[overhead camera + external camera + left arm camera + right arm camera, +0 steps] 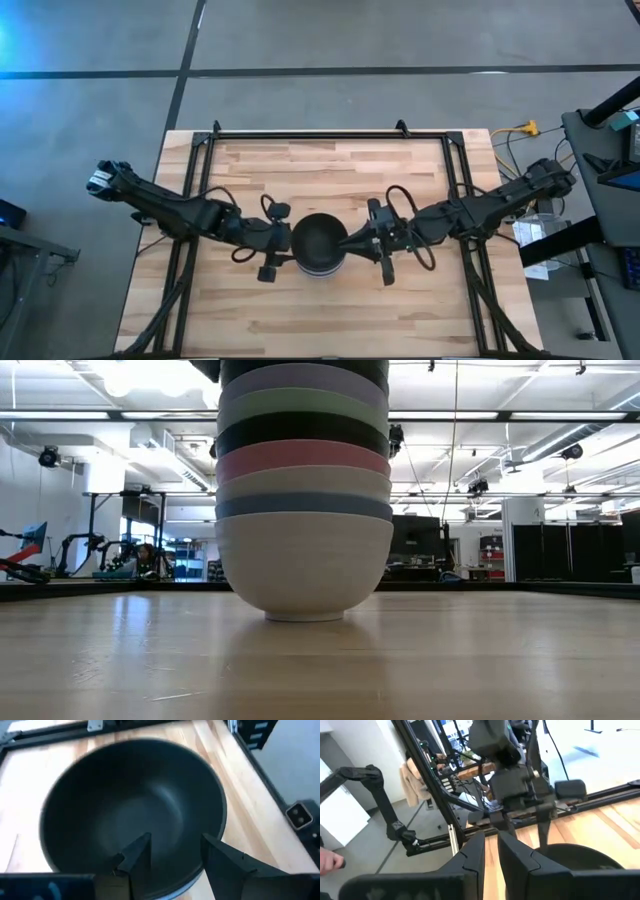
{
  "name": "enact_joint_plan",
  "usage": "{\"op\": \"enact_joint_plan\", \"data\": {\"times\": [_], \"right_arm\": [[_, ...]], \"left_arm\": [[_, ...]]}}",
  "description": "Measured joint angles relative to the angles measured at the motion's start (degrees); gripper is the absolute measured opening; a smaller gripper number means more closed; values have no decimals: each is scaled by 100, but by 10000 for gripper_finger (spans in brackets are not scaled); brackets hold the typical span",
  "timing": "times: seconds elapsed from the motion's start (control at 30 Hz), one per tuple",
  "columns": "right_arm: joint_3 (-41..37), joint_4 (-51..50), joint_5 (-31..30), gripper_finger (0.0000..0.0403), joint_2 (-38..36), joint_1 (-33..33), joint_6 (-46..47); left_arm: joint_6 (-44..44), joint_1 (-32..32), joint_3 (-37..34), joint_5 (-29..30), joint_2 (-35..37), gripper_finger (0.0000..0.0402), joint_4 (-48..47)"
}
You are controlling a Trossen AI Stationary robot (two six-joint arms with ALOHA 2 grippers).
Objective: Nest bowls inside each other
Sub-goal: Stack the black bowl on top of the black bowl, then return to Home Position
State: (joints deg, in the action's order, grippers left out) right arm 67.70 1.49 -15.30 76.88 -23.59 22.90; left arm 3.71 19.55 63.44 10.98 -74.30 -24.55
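1. All the bowls seem to sit in one tall stack (303,490) near the middle of the table (330,170).
2. From the low view, the bottom bowl is a white bowl (303,565). Above it come a blue bowl (303,507), another pale bowl (303,484), a pink bowl (303,458), a black bowl (303,435), a green bowl (303,406) and a lavender bowl (303,380). The stack goes on up past the top of that view, so the rest cannot be counted there.
3. From the high view, the top one is a black bowl (319,240). No other bowl lies loose on the table.
4. The left end effector (172,852) is at the left rim of the top black bowl. One finger is inside the bowl and one is outside. The fingers look apart, with the rim between them, so it looks open and not squeezing.
5. The right end effector (491,851) is at the right side of the stack, just beside the rim. Its two fingers are close together with only a thin gap and nothing in it, so it looks closed on nothing.
6. My guess is the nesting is done or almost done. What may be left is for the top bowl to settle all the way down and for both arms to pull away.
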Motion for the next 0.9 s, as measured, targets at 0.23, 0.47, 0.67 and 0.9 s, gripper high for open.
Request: {"op": "enact_joint_plan", "data": {"times": [0.23,0.47,0.67,0.9], "right_arm": [[-23,-1,-36,47,-85,0,-50],[-269,137,-150,47,-81,48,-269],[-901,3135,-52,47,-194,291,-833],[-1313,5499,1728,47,-113,1665,-180]], "left_arm": [[-89,-4,305,336,520,154,88],[-175,-4,360,599,1318,154,703],[-274,-29,80,778,2084,154,1775],[-493,-576,-498,440,2390,154,3855]]}}
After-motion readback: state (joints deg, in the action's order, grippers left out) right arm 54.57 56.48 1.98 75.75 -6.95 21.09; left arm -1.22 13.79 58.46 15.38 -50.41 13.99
